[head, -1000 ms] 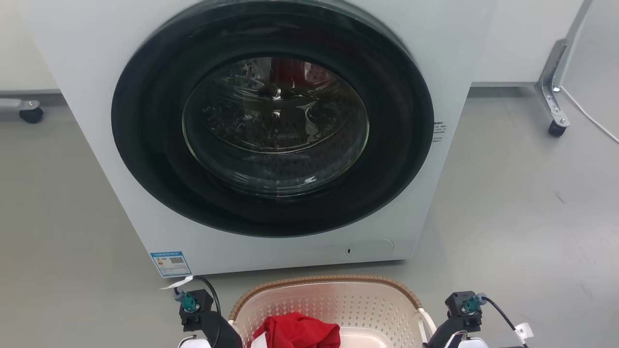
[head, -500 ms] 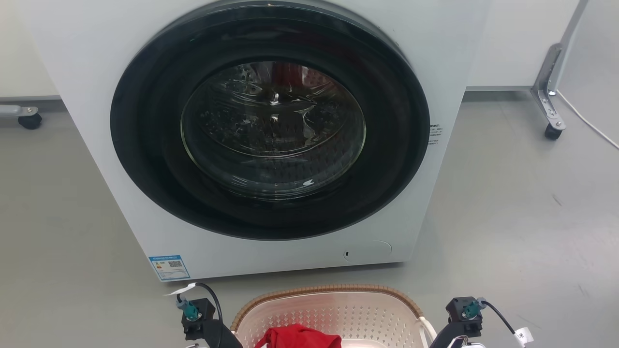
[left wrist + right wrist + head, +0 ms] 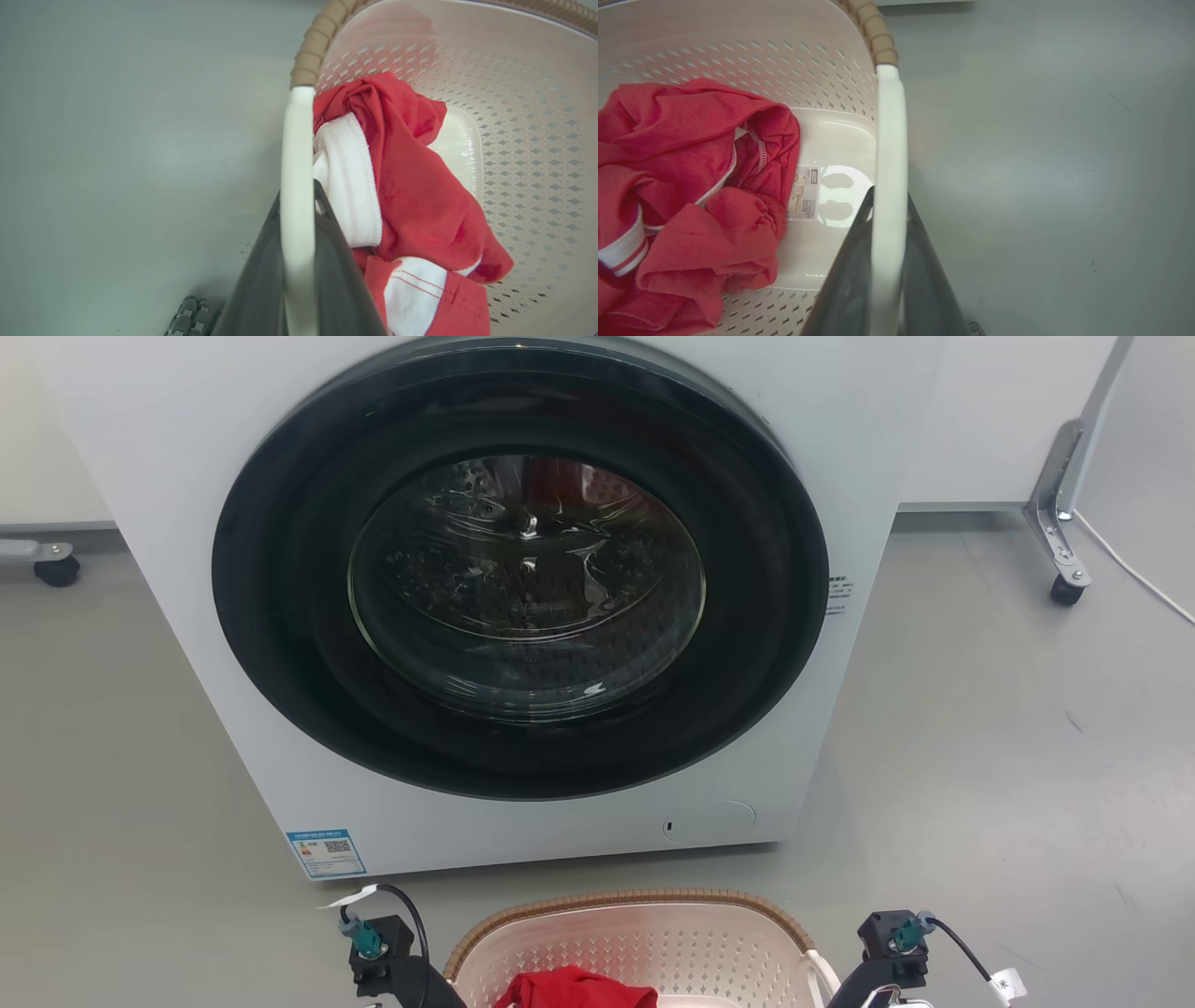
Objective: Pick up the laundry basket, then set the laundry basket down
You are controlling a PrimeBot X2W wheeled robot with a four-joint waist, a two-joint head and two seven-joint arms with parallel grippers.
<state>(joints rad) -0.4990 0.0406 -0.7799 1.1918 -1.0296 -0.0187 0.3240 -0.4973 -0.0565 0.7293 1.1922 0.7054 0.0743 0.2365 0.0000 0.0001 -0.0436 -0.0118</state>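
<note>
The left gripper [image 3: 299, 210] and right gripper [image 3: 888, 205] each pinched a white handle [image 3: 296, 140] of the laundry basket [image 3: 616, 899] (red garment [image 3: 574, 987] inside), just before the washer [image 3: 523, 616]. It was probably mid-carry; setting down would need both arms lowering evenly.

End effector [image 3: 299, 192] grips basket [image 3: 514, 93] handle [image 3: 296, 140] (clothes [image 3: 420, 196] inside).
</note>
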